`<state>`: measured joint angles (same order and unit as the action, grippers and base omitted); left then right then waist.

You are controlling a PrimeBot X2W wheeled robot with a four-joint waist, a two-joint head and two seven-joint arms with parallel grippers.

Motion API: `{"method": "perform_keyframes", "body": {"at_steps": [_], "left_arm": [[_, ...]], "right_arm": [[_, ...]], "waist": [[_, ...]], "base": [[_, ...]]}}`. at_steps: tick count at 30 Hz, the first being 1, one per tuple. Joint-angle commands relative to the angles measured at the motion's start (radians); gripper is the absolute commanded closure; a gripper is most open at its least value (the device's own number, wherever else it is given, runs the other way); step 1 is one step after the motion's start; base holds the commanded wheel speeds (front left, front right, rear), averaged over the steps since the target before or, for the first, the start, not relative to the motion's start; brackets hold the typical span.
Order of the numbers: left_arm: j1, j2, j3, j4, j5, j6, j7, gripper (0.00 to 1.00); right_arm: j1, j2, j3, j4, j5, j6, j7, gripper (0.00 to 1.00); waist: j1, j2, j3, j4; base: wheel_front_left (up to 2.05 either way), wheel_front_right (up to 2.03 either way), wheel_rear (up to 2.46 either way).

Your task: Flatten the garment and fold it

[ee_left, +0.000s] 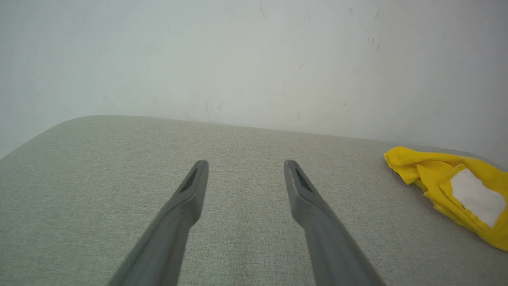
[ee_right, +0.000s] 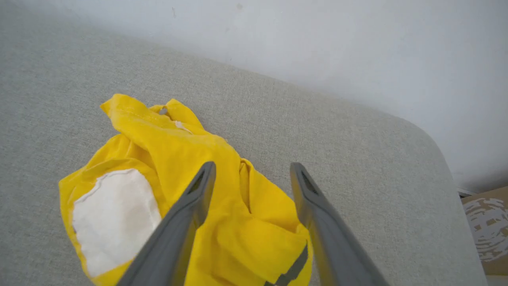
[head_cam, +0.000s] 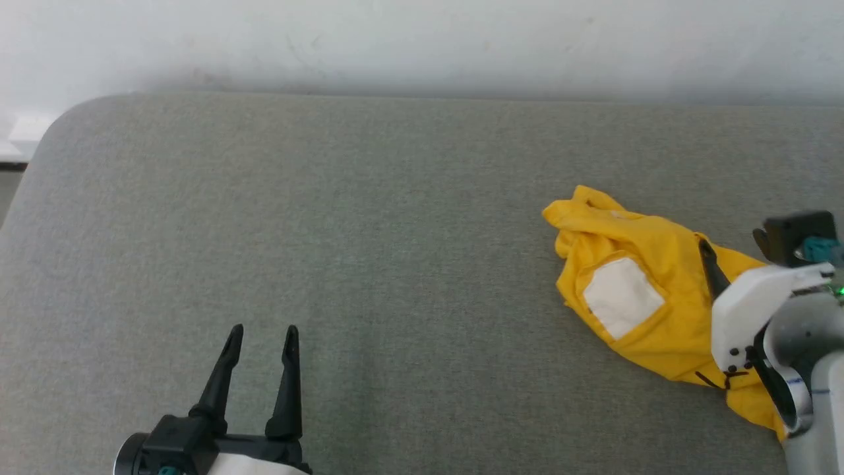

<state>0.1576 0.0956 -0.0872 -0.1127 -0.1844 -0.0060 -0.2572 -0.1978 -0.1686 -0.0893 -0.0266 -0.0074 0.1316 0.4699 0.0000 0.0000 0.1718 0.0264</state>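
Note:
The garment (head_cam: pixel 659 264) is a crumpled yellow heap with a white patch (head_cam: pixel 623 297), lying at the right of the grey padded surface (head_cam: pixel 369 218). My right gripper (ee_right: pixel 252 165) hangs open just over the heap's near part, with yellow cloth showing between and under its fingers and nothing pinched. In the head view one of its dark fingers (head_cam: pixel 712 269) lies against the cloth beside the white wrist housing. My left gripper (head_cam: pixel 264 328) stands open over bare surface at the lower left, far from the garment (ee_left: pixel 436 171), which lies off to its right.
A pale wall (head_cam: pixel 422 39) runs along the surface's far edge. The surface has rounded far corners at the left (head_cam: pixel 79 109) and at the right (ee_right: pixel 428 135). Past the right corner stands a cardboard box (ee_right: pixel 490 228).

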Motion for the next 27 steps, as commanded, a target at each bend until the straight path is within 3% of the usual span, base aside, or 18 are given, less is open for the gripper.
{"method": "perform_keyframes", "body": {"at_steps": [1, 10, 13, 22, 27], "left_arm": [[-0.017, -0.005, 0.0, 0.003, 0.004, -0.006, -0.005, 0.0], [-0.036, -0.015, 0.003, 0.018, 0.008, -0.018, -0.005, 0.0], [-0.037, -0.017, 0.006, 0.02, 0.01, -0.02, -0.005, 0.0], [-0.026, -0.024, 0.012, 0.019, 0.015, -0.018, -0.005, 0.0], [-0.035, -0.028, 0.001, 0.018, 0.019, -0.025, -0.005, 0.0]], "right_arm": [[-0.023, -0.011, 0.01, 0.016, 0.007, -0.001, 0.007, 0.0], [-0.113, -0.06, 0.101, 0.213, 0.049, -0.001, 0.026, 0.0], [-0.126, -0.055, 0.096, 0.247, 0.046, -0.001, 0.012, 1.0], [-0.19, -0.082, 0.096, 0.197, 0.034, -0.001, -0.04, 1.0], [-0.221, -0.113, 0.108, 0.143, 0.067, -0.001, 0.02, 1.0]], "waist": [[0.0, 0.0, 0.025, 0.029], [0.0, 0.0, 0.053, 0.08], [0.0, 0.0, 0.049, 0.082], [0.0, 0.0, 0.025, 0.047], [0.0, 0.0, 0.037, 0.049]], "base": [[0.0, 0.0, 0.0], [0.0, 0.0, 0.0], [0.0, 0.0, 0.0], [0.0, 0.0, 0.0], [0.0, 0.0, 0.0]]}}
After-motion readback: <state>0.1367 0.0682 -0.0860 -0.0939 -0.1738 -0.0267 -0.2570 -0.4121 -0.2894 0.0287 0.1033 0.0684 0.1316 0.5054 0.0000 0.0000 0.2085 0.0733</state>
